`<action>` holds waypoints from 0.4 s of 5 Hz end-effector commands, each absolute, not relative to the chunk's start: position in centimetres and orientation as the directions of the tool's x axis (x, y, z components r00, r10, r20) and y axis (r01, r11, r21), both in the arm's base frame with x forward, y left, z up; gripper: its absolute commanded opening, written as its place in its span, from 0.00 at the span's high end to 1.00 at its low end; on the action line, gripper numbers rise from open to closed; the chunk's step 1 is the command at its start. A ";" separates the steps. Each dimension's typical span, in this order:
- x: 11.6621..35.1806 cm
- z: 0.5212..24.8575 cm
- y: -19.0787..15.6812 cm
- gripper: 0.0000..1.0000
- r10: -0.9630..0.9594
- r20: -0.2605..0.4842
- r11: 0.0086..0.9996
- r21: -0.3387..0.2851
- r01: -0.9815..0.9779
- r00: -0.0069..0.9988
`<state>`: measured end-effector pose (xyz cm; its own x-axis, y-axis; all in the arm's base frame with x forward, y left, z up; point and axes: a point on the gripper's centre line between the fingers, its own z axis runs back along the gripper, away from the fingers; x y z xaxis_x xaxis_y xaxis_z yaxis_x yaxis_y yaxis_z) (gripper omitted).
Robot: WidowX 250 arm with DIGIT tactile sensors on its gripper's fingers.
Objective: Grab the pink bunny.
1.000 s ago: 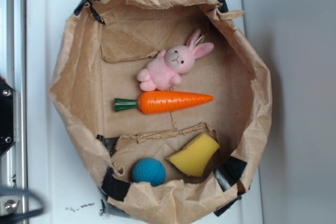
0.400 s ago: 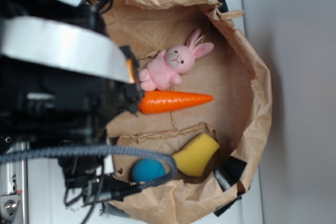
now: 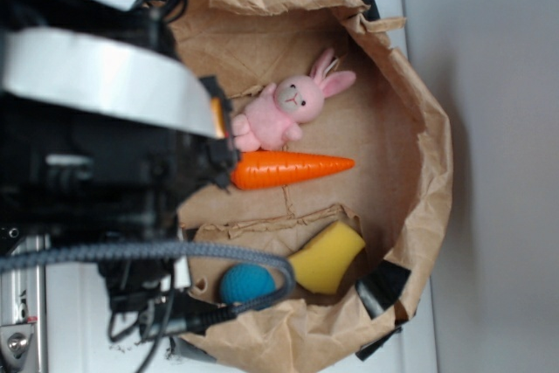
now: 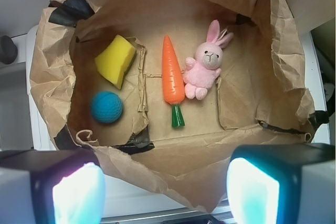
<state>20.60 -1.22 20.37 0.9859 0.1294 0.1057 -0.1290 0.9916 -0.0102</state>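
My gripper (image 4: 165, 192) hangs above the near rim of the paper bag (image 4: 47, 72), its two fingers (image 4: 71, 190) spread wide at the bottom corners of the wrist view, holding nothing. In the exterior view my arm (image 3: 96, 120) covers the bag's left side and the gripper itself is hidden.

Landmark: the orange carrot (image 4: 172, 77), lying lengthwise on the bag floor with its green stem toward me. The pink bunny (image 4: 205, 69) lies just beside the carrot, on its right in the wrist view, one paw touching or nearly touching it, ears pointing away from me. The yellow sponge (image 4: 115, 59) and blue ball (image 4: 106, 107) sit well to the carrot's left, beyond a raised paper fold.

Step in hand, as I judge it: approach, not yet descent. To do it well I should shift right of the carrot until the bunny's body is centred between my fingers, turn the wrist so one finger drops into the narrow gap on the carrot side, then lower past the crumpled rim and pinch the torso, not the ears.
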 end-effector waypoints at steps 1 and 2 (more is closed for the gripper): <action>24.9 16.7 0.8 0.00 0.249 0.144 0.967 -0.083 -0.239 0.958; 26.5 14.5 1.3 0.00 0.310 0.155 0.951 -0.059 -0.304 0.938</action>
<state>26.36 0.66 13.50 0.9473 0.2973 0.1196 -0.2933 0.9547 -0.0499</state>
